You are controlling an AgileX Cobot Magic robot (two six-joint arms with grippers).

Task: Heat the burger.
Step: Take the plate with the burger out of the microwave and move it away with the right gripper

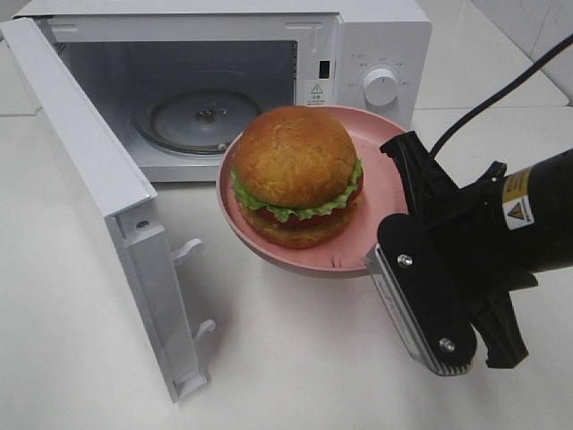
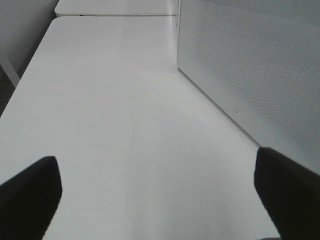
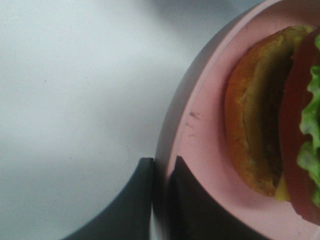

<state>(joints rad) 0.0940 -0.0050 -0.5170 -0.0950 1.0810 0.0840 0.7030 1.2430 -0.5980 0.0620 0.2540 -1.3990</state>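
Right gripper (image 3: 161, 195) pinches pink plate (image 1: 380, 193) rim (burger (image 1: 295, 175) aboard) before microwave (image 1: 358, 45)

My work surface is a plain white table (image 1: 295, 358), matte and evenly lit, with only soft shadows on it. At the far edge a seam shows where a second white tabletop (image 1: 483, 63) butts against mine. To the far right I see a pale wall (image 1: 537, 27). On my left, the tabletop runs long and bare.
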